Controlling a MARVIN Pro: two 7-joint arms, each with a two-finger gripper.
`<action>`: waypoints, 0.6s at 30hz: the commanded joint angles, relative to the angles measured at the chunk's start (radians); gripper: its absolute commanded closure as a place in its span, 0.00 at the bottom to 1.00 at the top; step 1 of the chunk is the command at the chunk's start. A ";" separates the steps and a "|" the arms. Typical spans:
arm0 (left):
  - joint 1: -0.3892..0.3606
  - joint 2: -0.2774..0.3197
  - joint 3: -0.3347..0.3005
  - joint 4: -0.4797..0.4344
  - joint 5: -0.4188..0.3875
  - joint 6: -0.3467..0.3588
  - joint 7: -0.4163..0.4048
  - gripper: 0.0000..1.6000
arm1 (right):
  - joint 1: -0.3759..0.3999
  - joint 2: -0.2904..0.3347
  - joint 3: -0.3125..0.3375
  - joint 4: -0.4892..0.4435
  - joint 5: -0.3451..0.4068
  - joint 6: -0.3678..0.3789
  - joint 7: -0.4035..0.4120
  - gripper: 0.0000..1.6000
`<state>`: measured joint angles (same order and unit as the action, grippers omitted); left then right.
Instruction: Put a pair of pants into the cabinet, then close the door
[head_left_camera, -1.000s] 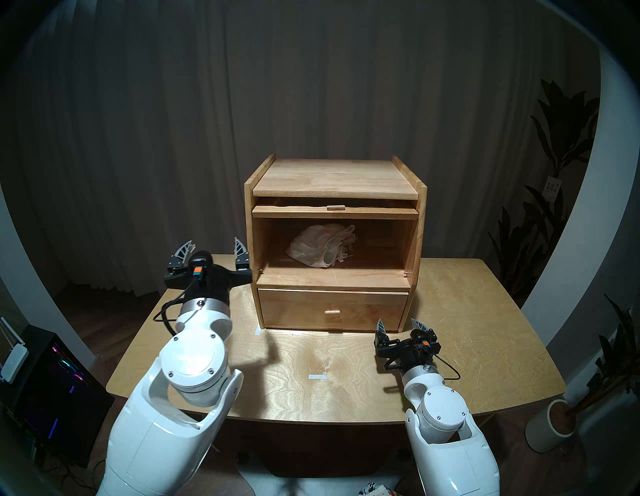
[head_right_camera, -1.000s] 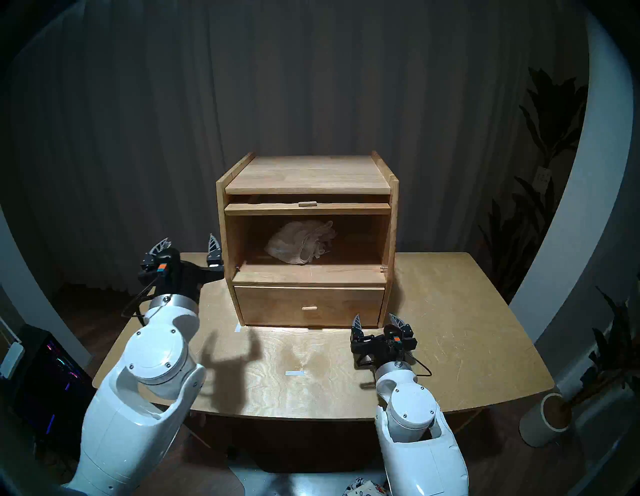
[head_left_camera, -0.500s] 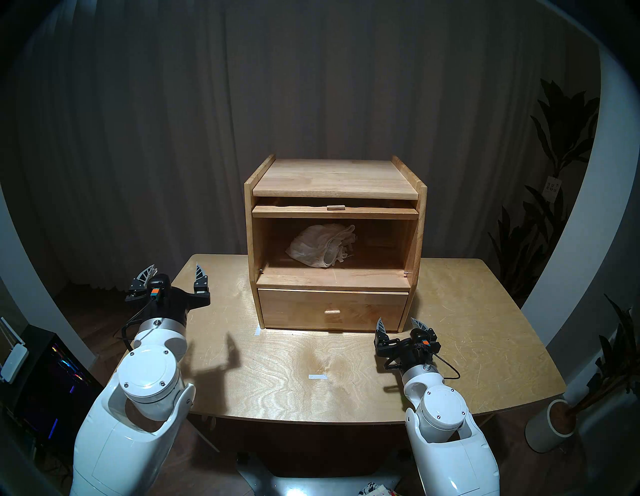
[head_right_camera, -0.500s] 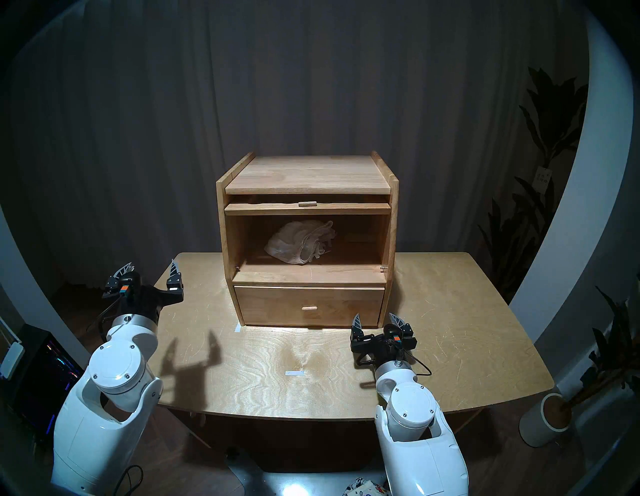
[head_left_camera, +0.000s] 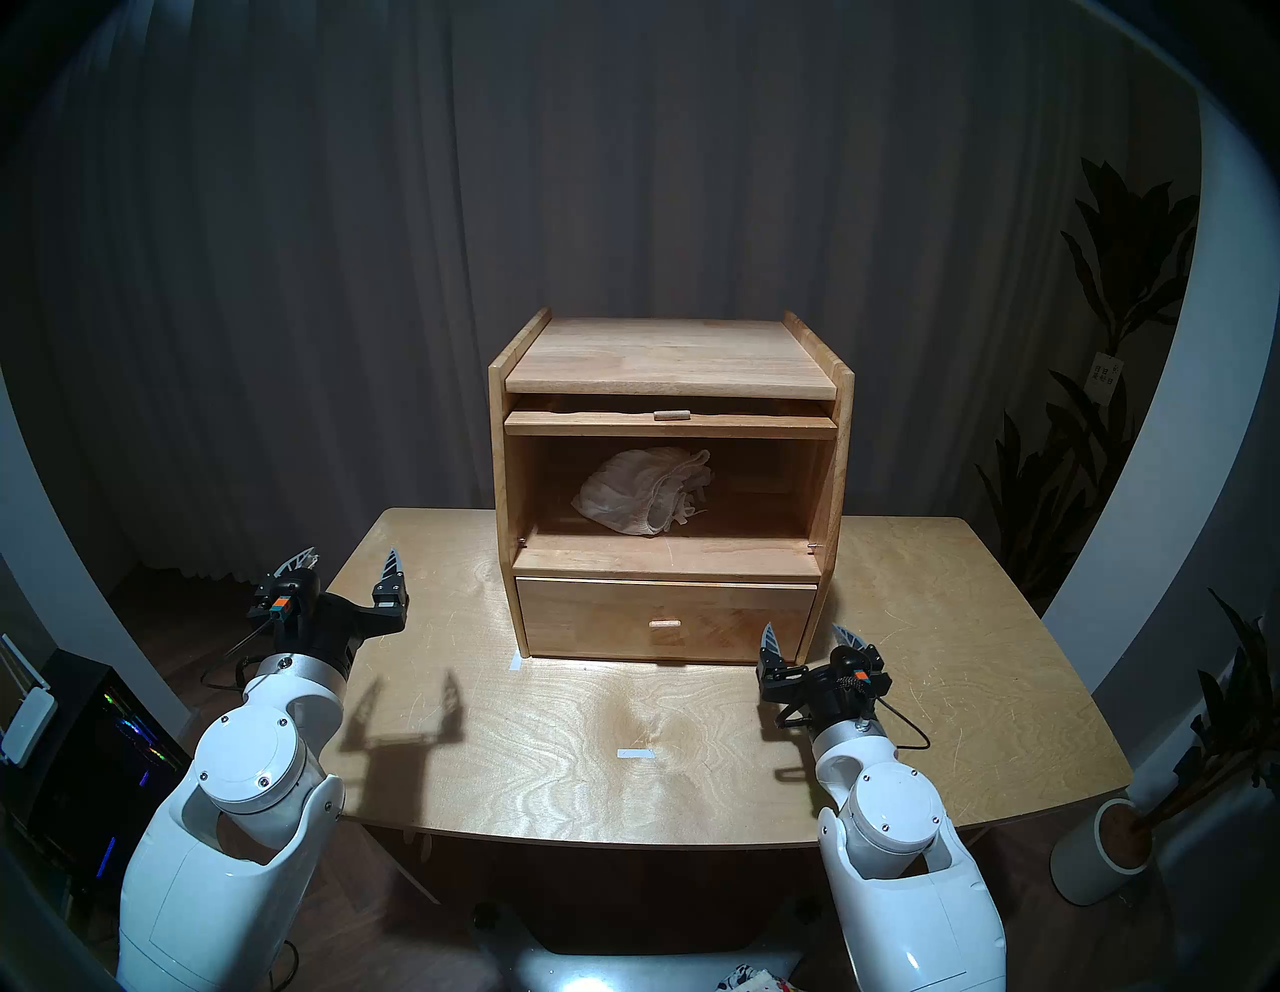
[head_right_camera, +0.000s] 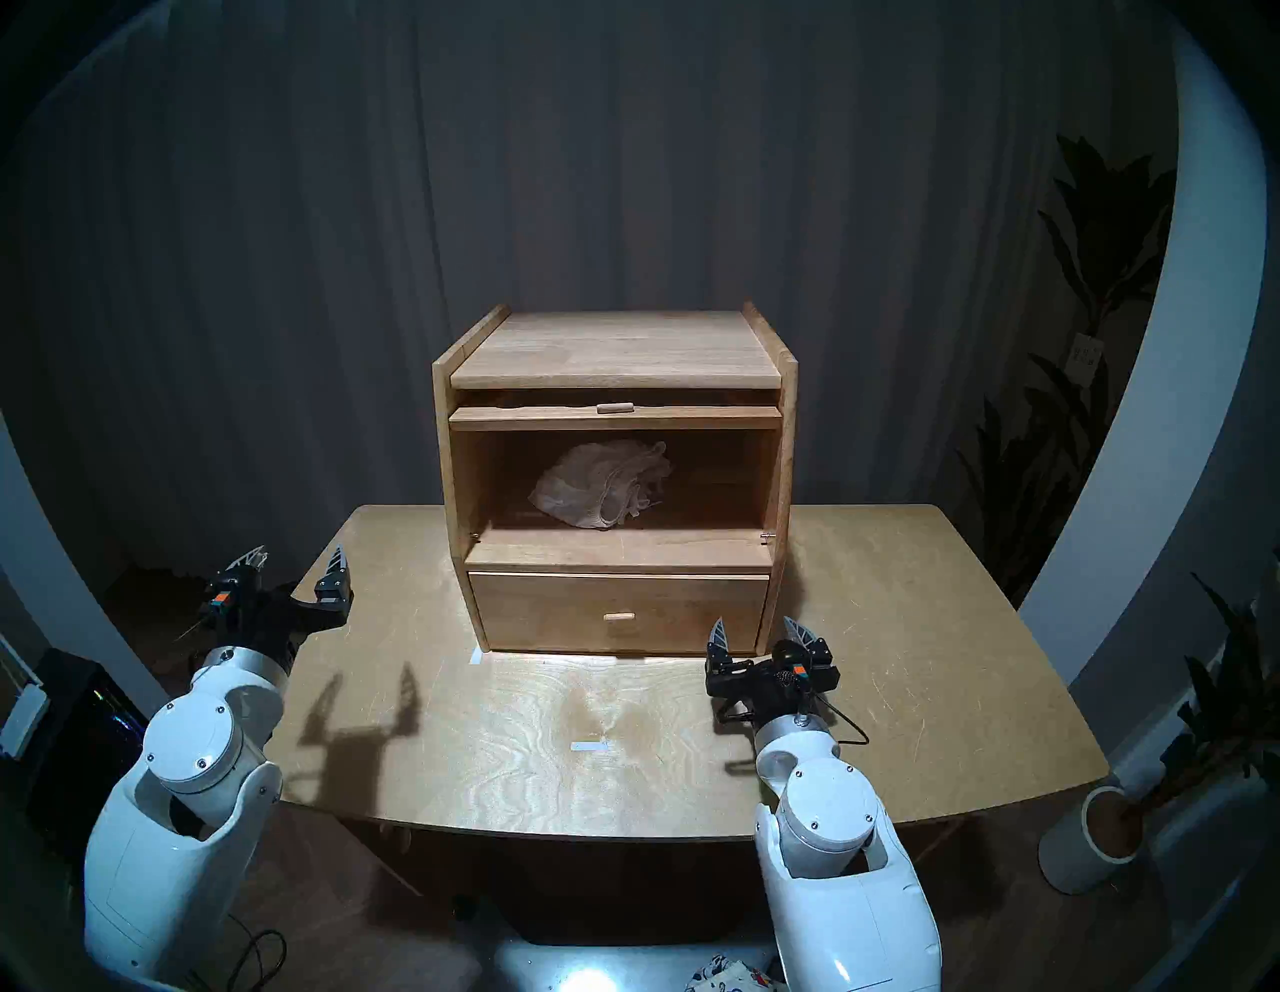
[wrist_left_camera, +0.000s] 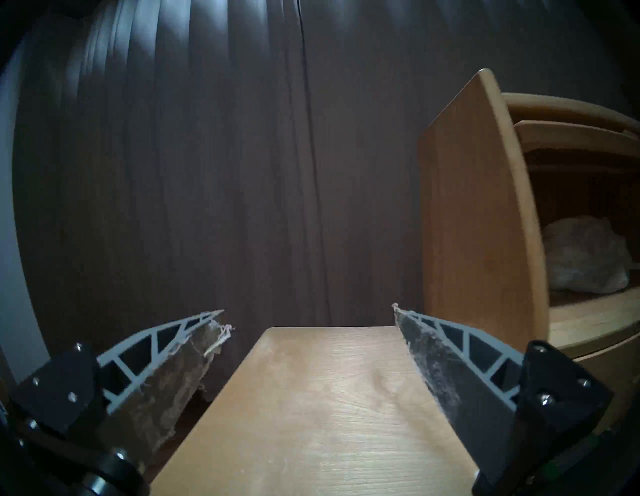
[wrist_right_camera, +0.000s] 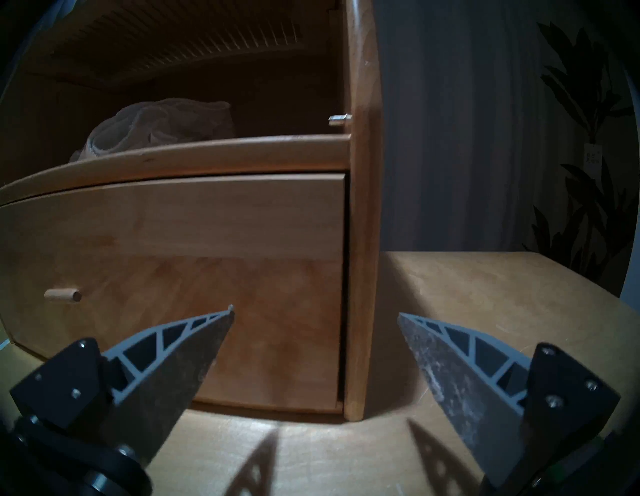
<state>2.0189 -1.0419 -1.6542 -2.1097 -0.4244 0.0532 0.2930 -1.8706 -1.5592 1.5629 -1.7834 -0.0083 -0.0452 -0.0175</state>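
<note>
Head views: the cabinet (head_left_camera: 670, 485) was seen on the tabletop (head_left_camera: 692, 762), the white pants (head_left_camera: 641, 492) bunched in its upper compartment, the door (head_left_camera: 670, 423) apparently slid flat under the top. Left wrist view: the left gripper (wrist_left_camera: 308, 317) was spread wide and empty, beside the cabinet. Right wrist view: the right gripper (wrist_right_camera: 315, 313) was wide, empty, near the drawer (wrist_right_camera: 173, 277).

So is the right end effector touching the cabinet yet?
Apart. The right wrist view shows the right end effector open, with bare table between its fingertips and the cabinet.
</note>
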 joint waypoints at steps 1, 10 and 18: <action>0.013 0.017 -0.002 -0.035 -0.047 -0.073 -0.092 0.00 | 0.034 0.039 0.031 -0.115 -0.027 -0.047 -0.003 0.00; 0.026 0.024 -0.009 -0.028 -0.092 -0.105 -0.166 0.00 | 0.083 0.107 0.016 -0.193 -0.125 -0.080 0.014 0.00; 0.043 0.031 -0.024 -0.011 -0.127 -0.125 -0.211 0.00 | 0.114 0.191 -0.035 -0.299 -0.268 -0.099 0.070 0.00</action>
<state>2.0582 -1.0198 -1.6598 -2.1152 -0.5350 -0.0412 0.1141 -1.8058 -1.4374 1.5597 -1.9874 -0.1924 -0.1128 0.0179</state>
